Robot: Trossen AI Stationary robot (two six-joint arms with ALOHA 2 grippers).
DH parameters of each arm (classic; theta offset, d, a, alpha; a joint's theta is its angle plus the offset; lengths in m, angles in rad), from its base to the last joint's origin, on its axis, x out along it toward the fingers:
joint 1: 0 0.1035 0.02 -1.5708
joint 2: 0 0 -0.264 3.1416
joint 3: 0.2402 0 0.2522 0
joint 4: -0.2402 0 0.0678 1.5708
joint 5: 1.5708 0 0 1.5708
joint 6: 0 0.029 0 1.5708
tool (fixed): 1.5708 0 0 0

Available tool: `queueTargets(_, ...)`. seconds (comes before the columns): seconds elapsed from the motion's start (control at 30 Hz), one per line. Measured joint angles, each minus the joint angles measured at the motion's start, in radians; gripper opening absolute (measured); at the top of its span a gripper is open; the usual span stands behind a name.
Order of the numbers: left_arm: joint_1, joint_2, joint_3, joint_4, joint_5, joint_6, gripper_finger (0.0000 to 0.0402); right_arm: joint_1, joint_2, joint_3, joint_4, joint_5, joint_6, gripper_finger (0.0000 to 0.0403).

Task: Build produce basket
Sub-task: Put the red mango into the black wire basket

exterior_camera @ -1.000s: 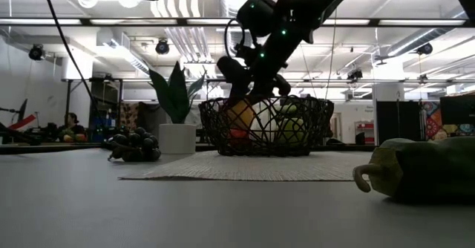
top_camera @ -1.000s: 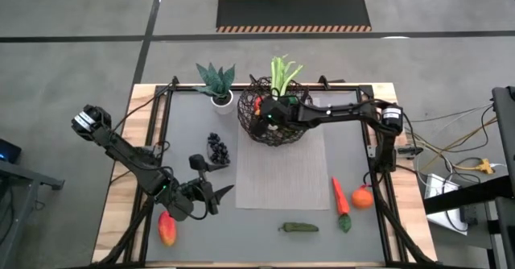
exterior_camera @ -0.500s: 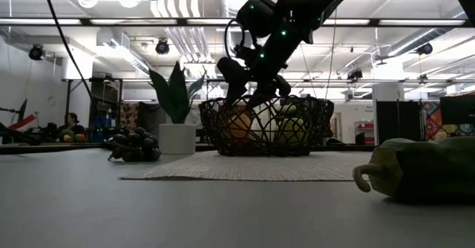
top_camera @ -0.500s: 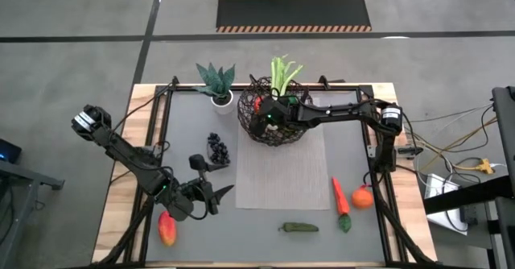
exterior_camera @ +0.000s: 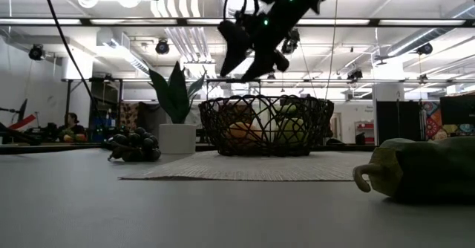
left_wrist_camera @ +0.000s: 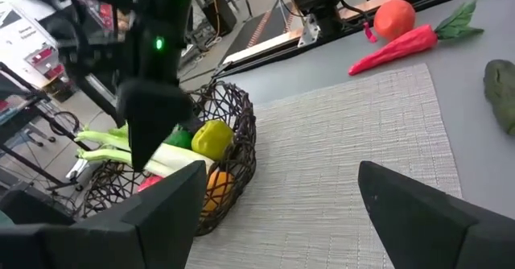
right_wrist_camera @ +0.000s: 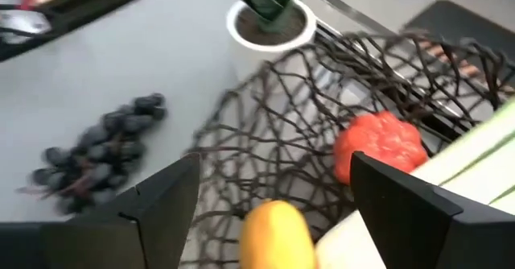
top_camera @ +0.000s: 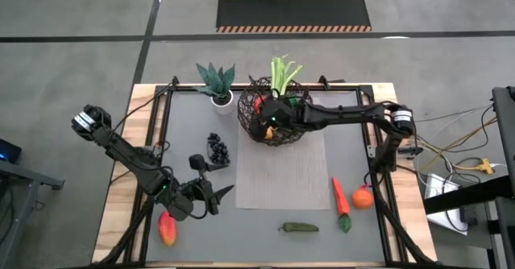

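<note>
The dark wire basket [top_camera: 278, 132] stands on a grey mat at the far middle and shows in the low view [exterior_camera: 266, 125] too. It holds a leek [right_wrist_camera: 475, 152], a red fruit [right_wrist_camera: 378, 144], an orange-yellow fruit [right_wrist_camera: 273, 229] and a yellow fruit [left_wrist_camera: 211, 136]. My right gripper [exterior_camera: 249, 44] hangs open and empty above the basket's rim; its fingers [right_wrist_camera: 153, 208] frame the fruits below. My left gripper [top_camera: 211, 196] is open and empty at the near left, high over the table. Grapes [top_camera: 217, 148], a carrot [top_camera: 340, 196], an orange [top_camera: 362, 196], a green pepper [top_camera: 299, 228] and a red-yellow fruit [top_camera: 166, 227] lie on the table.
A white pot with a spiky green plant [top_camera: 217, 84] stands left of the basket. The grey mat [top_camera: 282, 176] reaches from the basket toward the near edge. A black frame [top_camera: 161, 132] runs along the table's sides. The green pepper lies close to the low camera [exterior_camera: 423, 170].
My right gripper has gone up out of the basket and now hangs clear above its rim. The orange-yellow fruit that sat between its fingers stays in the basket, a little lower than before.
</note>
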Motion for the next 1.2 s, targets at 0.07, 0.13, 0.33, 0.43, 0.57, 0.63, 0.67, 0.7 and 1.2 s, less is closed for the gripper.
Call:
queueTargets(0.07, 0.000, 0.000, 0.000, -0.002, 0.000, -0.014, 0.0306, 0.019, -0.020, 0.000, -0.006, 0.001, -0.010, 0.0297)
queueTargets(0.13, 0.000, 0.000, 0.000, -0.004, 0.000, -0.019, 0.0306, 0.039, -0.038, 0.000, -0.009, 0.003, -0.018, 0.0297)
queueTargets(0.33, 0.000, 0.000, 0.000, -0.002, 0.000, -0.045, 0.0306, 0.119, -0.093, -0.001, -0.027, 0.004, -0.041, 0.0295)
queueTargets(0.43, 0.000, 0.000, 0.000, -0.002, 0.000, -0.047, 0.0306, 0.163, -0.118, -0.001, -0.033, 0.004, -0.056, 0.0295)
queueTargets(0.57, 0.000, 0.000, 0.000, -0.001, 0.000, -0.072, 0.0306, 0.226, -0.148, -0.001, -0.064, 0.004, -0.066, 0.0295)
queueTargets(0.63, 0.000, 0.000, 0.000, 0.000, 0.000, -0.074, 0.0306, 0.263, -0.164, -0.001, -0.093, 0.004, -0.073, 0.0295)
queueTargets(0.67, 0.000, 0.000, 0.000, 0.000, 0.000, -0.074, 0.0306, 0.283, -0.169, -0.003, -0.099, 0.005, -0.074, 0.0295)
queueTargets(0.7, 0.000, 0.000, 0.000, 0.000, 0.000, -0.080, 0.0306, 0.305, -0.173, -0.008, -0.098, 0.005, -0.075, 0.0295)
queueTargets(1.2, 0.000, 0.010, 0.000, 0.034, 0.026, -0.186, 0.0306, 0.574, -0.177, -0.305, 0.305, 0.003, -0.297, 0.0293)
